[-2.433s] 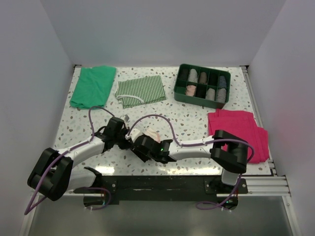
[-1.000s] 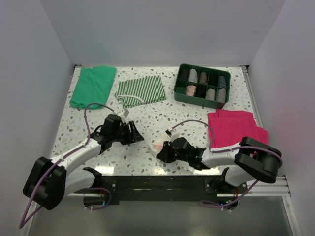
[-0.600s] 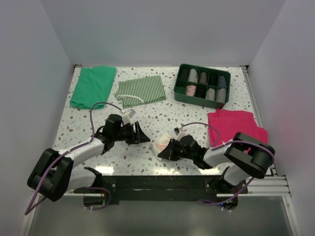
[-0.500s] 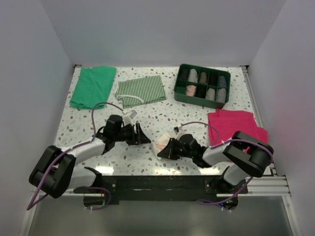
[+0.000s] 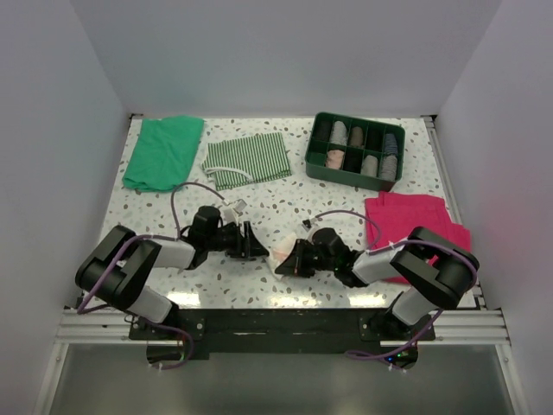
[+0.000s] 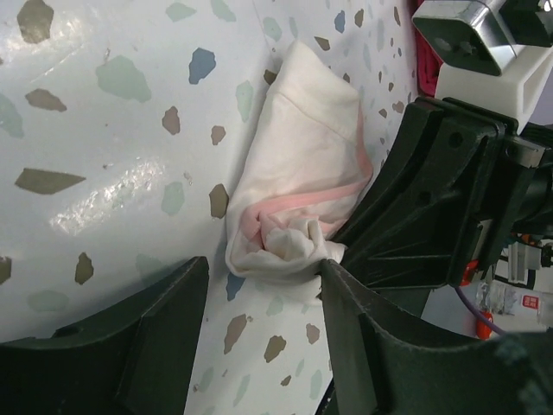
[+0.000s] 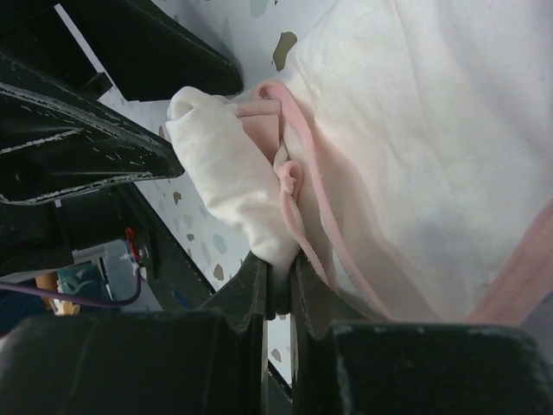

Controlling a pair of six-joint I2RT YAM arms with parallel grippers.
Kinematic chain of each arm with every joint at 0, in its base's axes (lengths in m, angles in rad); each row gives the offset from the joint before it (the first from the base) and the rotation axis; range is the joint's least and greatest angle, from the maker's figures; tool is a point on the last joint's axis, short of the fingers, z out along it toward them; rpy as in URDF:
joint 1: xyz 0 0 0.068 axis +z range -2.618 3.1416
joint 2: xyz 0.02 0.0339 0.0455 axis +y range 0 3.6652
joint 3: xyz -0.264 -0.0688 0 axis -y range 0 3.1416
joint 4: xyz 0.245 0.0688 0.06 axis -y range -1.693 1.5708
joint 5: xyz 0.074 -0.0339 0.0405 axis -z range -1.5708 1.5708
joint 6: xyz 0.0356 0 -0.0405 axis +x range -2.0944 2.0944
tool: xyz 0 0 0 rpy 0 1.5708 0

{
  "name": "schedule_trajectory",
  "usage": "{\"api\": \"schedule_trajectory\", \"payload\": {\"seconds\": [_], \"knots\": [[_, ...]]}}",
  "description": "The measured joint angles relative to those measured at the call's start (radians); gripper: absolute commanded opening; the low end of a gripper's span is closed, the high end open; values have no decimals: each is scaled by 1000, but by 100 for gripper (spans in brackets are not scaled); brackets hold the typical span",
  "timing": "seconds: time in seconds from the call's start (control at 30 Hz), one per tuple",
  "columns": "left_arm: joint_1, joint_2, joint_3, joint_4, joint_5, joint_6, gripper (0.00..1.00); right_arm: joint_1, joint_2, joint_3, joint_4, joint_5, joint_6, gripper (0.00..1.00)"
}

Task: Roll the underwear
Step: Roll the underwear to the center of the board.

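The right end effector (image 7: 278, 290) pinches the partly rolled underwear (image 6: 302, 186) while the left end effector (image 6: 263, 275) waits open at its end.

The underwear lies on the speckled surface (image 5: 294, 194) near the front edge, about midway across. The right end effector is clamped on a fold of the pale cloth, likely to stop the roll springing loose. The left one faces it, spread wide with the bundled end at its mouth, probably ready to tuck or tighten. The overhead view shows only a pale lump between black parts. The left wrist view reveals the twisted, pink-edged end, and the right wrist view shows the pinch itself.
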Motion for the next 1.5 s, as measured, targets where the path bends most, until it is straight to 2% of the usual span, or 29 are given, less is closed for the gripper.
{"api": "schedule_trajectory", "payload": {"seconds": [0.3,0.4,0.43,0.5,0.53,0.6,0.63,0.77,0.97,1.1,1.2,1.37,1.5], "knots": [[0,137,6,200,62,-5,44,0,0,34,-59,-3,-26,0],[0,169,5,243,71,-7,30,0,0,37,-65,-5,-29,0],[0,179,4,254,71,-11,21,0,0,38,-66,-6,-31,0],[0,196,0,273,71,-23,10,0,0,39,-67,-7,-35,1],[0,201,-2,280,74,-28,1,0,0,40,-68,-8,-37,6],[0,206,-2,294,78,-33,0,0,0,44,-74,-10,-47,12],[0,206,-2,297,79,-35,0,-1,0,49,-83,-14,-54,20],[-4,200,-2,288,72,-49,0,-4,-13,94,-170,-25,-100,41],[-45,97,10,136,-11,-41,0,19,-190,206,-475,53,-233,57],[-80,18,60,-15,-85,-19,0,71,-326,323,-668,177,-341,58],[-103,-8,109,-118,-142,-11,0,138,-351,406,-775,293,-417,57],[-133,-17,167,-255,-216,-5,0,278,-261,473,-878,456,-502,55],[-143,-16,189,-325,-255,-6,0,340,-177,473,-930,550,-540,55]]}}
